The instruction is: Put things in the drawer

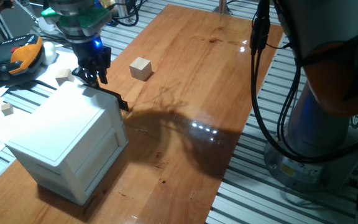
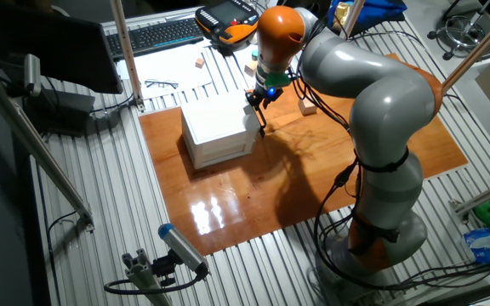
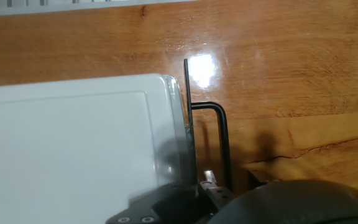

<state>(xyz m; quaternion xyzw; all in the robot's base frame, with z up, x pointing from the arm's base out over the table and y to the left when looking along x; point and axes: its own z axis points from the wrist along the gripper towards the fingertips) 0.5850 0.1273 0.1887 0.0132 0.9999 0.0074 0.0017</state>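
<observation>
One wooden cube (image 1: 140,68) lay on the desk (image 1: 191,93) just beyond the white cabinet (image 1: 67,143), apart from it; smaller cubes (image 1: 6,109) sat off the desk's edge. The drawer (image 1: 95,142) appeared closed, its black handle (image 3: 219,140) projecting from the cabinet's upper corner. The pincer (image 1: 92,73) hovered at that handle; whether its jaws gripped it could not be told. Judged step: opening the drawer. Next would come a firm hold and a straight outward pull.

Glossy wooden table (image 1: 197,74), smooth white cabinet (image 1: 61,143).
</observation>
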